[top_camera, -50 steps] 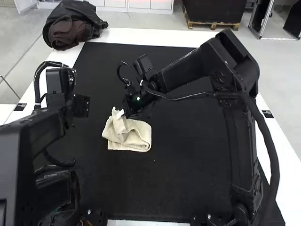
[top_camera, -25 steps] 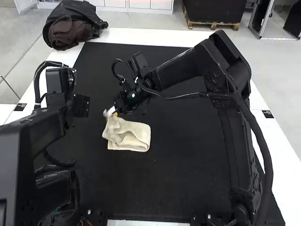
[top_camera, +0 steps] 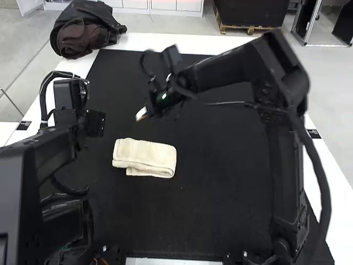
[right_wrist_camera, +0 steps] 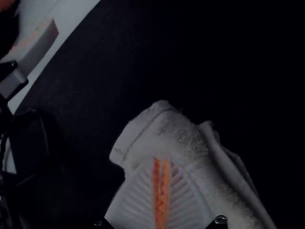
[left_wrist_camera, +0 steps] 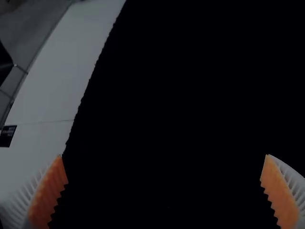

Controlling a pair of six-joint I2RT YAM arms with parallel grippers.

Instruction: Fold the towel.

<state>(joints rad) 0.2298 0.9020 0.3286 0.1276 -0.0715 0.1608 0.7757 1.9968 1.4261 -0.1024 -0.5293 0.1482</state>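
Note:
The cream towel (top_camera: 146, 154) lies folded in layers on the black mat, its upper layer jutting past the lower one at the left end. Beyond its far edge, my right gripper (top_camera: 141, 114) is raised and apart from the cloth. In the right wrist view the towel (right_wrist_camera: 186, 143) lies behind my right gripper (right_wrist_camera: 161, 160), whose orange pads are together with no cloth between them. My left gripper (top_camera: 95, 123) is off to the towel's left. The left wrist view has my left gripper (left_wrist_camera: 164, 157) wide open over the dark mat, holding nothing.
A black bag (top_camera: 85, 30) sits on the white table's far left corner. The black mat (top_camera: 198, 204) extends around the towel. The right arm (top_camera: 231, 72) reaches across the mat's far half, and the left arm (top_camera: 33, 165) stands along the left side.
My right gripper has let go of the towel's left part and moved up and away. That part was lifted and crumpled before; now it lies flatter, farther left. The left arm has kept still.

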